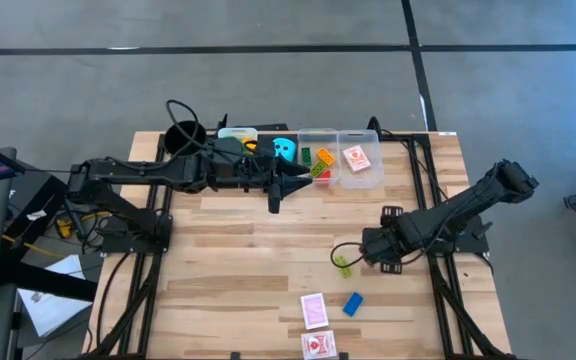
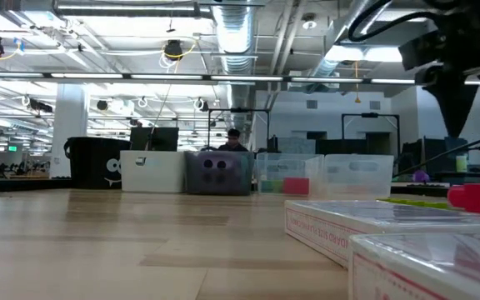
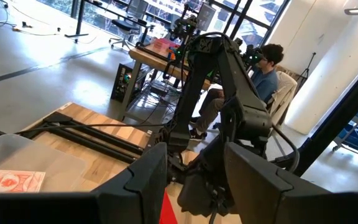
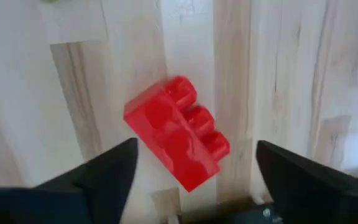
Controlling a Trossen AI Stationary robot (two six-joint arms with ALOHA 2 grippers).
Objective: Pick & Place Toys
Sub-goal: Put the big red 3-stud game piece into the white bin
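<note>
A red brick (image 4: pixel 176 130) lies flat on the wooden table (image 1: pixel 238 260), studs to one side. My right gripper (image 4: pixel 196 148) hangs open above it, pointing down, one finger on either side and clear of it. In the high view this gripper (image 1: pixel 385 240) hides the brick; a yellow-green brick (image 1: pixel 343 265) lies beside it. A blue brick (image 1: pixel 353 303) and two red-white cards (image 1: pixel 314 310) lie nearer the front edge. My left gripper (image 1: pixel 283 185) waits level, high above the table by the bins, its fingers (image 3: pixel 142 180) apart.
Two clear bins (image 1: pixel 320 172) (image 1: pixel 360 178) at the far edge hold bricks and a card. A cyan piece with holes (image 1: pixel 286 148) and a black cup (image 1: pixel 183 135) stand beside them. A person sits beyond the table (image 3: pixel 263 74). Bare wood lies left of the cards.
</note>
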